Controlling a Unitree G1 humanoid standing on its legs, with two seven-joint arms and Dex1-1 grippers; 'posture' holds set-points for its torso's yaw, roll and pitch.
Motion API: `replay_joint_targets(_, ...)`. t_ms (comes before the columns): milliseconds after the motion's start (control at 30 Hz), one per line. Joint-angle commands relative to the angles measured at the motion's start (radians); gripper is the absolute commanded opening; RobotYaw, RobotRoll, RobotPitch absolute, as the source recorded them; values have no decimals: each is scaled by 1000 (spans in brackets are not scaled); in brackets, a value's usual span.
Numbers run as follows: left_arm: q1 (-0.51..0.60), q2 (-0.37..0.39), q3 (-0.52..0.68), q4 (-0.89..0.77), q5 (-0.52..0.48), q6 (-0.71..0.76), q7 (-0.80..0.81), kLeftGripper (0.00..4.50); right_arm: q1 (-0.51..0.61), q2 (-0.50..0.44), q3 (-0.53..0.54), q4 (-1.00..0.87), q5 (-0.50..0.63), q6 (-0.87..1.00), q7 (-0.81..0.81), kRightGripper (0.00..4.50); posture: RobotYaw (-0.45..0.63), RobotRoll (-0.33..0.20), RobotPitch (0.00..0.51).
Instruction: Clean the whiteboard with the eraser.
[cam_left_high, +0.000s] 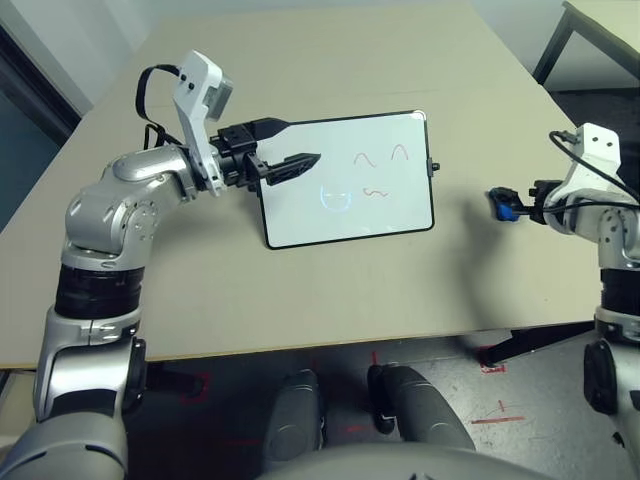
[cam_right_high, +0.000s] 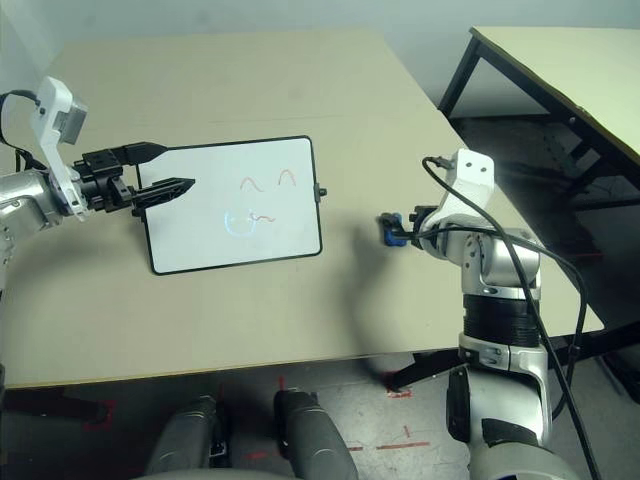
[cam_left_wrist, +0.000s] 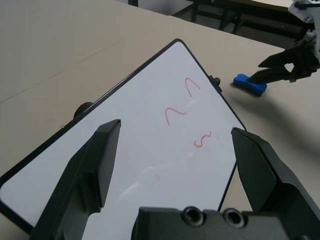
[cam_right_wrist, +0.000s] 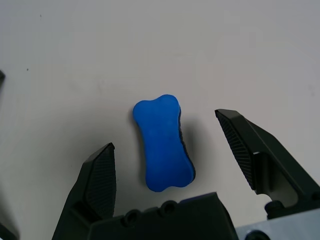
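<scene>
The whiteboard (cam_left_high: 300, 205) lies flat in the middle of the table, with red squiggles (cam_left_high: 380, 157) on its right half and a light-blue scribble (cam_left_high: 335, 197) near its middle. My left gripper (cam_left_high: 298, 143) hovers open over the board's left edge, nothing between its fingers. The eraser (cam_right_wrist: 163, 142), a small bright-blue block with a pinched waist, lies on the table to the right of the board (cam_left_high: 501, 204). My right gripper (cam_right_wrist: 165, 131) is open just above the eraser, one finger on each side and not touching it.
The beige table (cam_left_high: 300, 300) has bare room in front of the board and behind it. Its front edge runs close to my body. A second table (cam_right_high: 560, 60) with black legs stands at the back right. A black cable (cam_right_high: 540, 250) loops off my right arm.
</scene>
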Motion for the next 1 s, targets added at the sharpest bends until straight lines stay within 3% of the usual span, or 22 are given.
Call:
replay_joint_targets(33, 16, -2, -38, -34, 15, 18, -17, 4500, -11, 10, 33, 58, -26, -44, 9, 4458, 21, 0, 114)
replay_joint_targets(167, 27, -3, -47, -49, 14, 25, -22, 4500, -20, 16, 52, 111, -46, -85, 16, 4458, 24, 0, 114)
replay_joint_targets(233, 29, -5, -48, -52, 16, 26, -22, 4500, -23, 16, 59, 136, -55, -107, 19, 4088, 25, 0, 115)
replay_joint_targets(533, 34, -17, -49, -42, 28, 17, -21, 4500, -28, 17, 66, 199, -89, -179, 17, 1223, 22, 0, 116)
replay_joint_targets(600, 33, -21, -51, -37, 31, 15, -22, 4500, -29, 13, 63, 200, -96, -191, 14, 831, 18, 0, 115)
replay_joint_targets(733, 34, -25, -56, -31, 37, 13, -28, 4500, -46, 4, 50, 171, -112, -222, -1, 745, 13, 0, 113)
replay_joint_targets(1000, 44, -23, -63, -18, 57, -1, -49, 4500, -206, 45, 94, -115, -54, -215, 62, 743, -8, 0, 111)
